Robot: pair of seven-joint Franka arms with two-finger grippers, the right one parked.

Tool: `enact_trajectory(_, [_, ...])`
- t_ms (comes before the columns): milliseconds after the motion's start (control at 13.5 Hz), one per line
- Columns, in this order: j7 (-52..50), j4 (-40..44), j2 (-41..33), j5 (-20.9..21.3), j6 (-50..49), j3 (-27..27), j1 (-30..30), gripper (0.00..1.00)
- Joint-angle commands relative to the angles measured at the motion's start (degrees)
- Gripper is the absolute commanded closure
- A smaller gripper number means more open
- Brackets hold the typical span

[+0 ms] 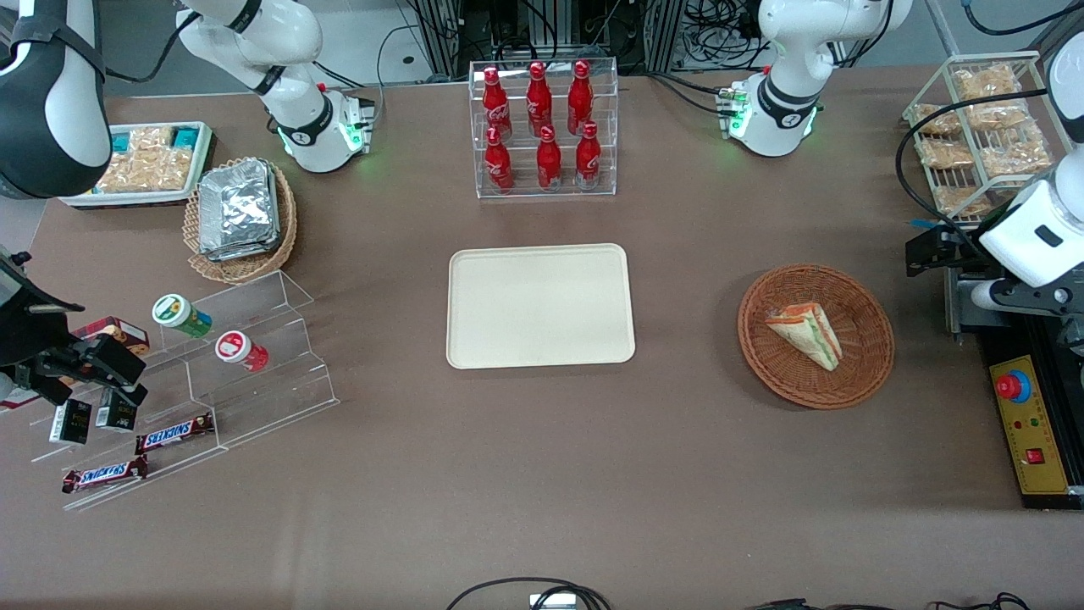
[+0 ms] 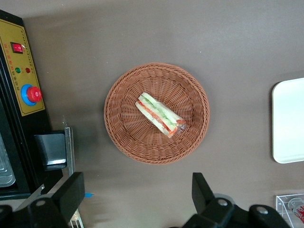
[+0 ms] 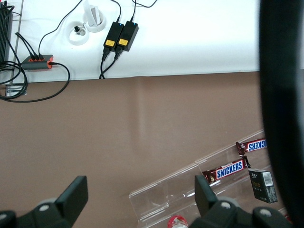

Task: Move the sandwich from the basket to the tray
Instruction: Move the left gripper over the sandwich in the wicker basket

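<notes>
The sandwich [image 1: 805, 333] lies on its side in the round wicker basket [image 1: 872, 356], toward the working arm's end of the table. The cream tray [image 1: 540, 306] sits well apart from the basket at table centre. The gripper [image 2: 137, 199] hangs above the table beside the basket, its fingers [image 2: 71, 195] spread and holding nothing.

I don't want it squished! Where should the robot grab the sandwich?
Probably across the sandwich at its two flat bread faces, coming straight down from above. It lies alone in the basket, layered edge up. The gripper hangs open above the table beside the basket.
</notes>
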Motion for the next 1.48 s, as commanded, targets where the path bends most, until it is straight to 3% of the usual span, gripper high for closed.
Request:
enact_trajectory(0, [-0.48,0.39,0.16,-0.02,-0.41,0.09,-0.08,0.0])
enact_trajectory(444, [-7.32,-1.53,2.27,-0.11,2.21,0.0,-0.52,0.0])
enact_trajectory(1407, [-41.43,-34.22,1.83,0.16,38.86,-1.05,-0.87,0.0])
